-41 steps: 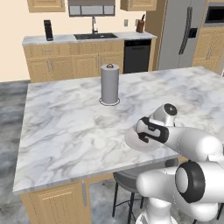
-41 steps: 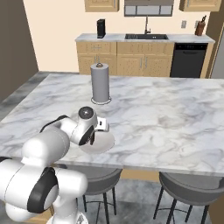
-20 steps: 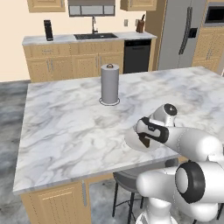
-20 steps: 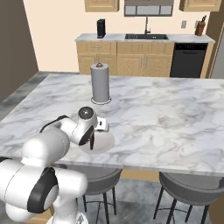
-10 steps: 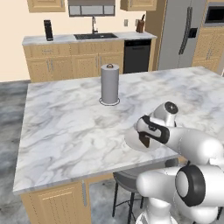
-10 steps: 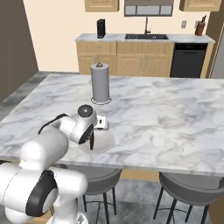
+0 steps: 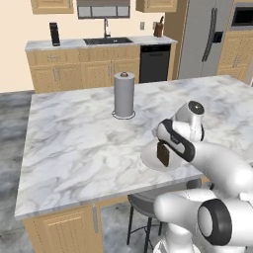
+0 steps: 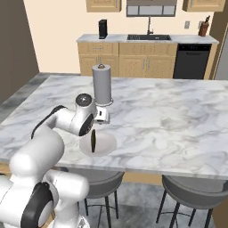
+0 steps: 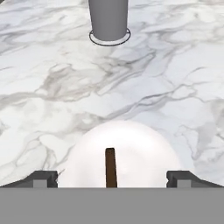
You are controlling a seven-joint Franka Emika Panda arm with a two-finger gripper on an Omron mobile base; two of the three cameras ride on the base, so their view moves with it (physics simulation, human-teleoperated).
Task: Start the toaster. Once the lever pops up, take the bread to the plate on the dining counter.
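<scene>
Bread (image 7: 163,153) slice, thin, dark brown, upright over round white plate (image 8: 106,144), end effector (image 9: 111,178) spread wide

Both base views look forward and down over the marble bench (image 7: 74,143), one from behind the arm's left, one from behind its right. They share the plate (image 7: 150,159) with the bread (image 7: 163,154) standing on it, and the paper towel roll (image 8: 101,84) toward 12 o'clock. The hand view sits low and close, facing the roll across the plate (image 9: 140,153).
</scene>
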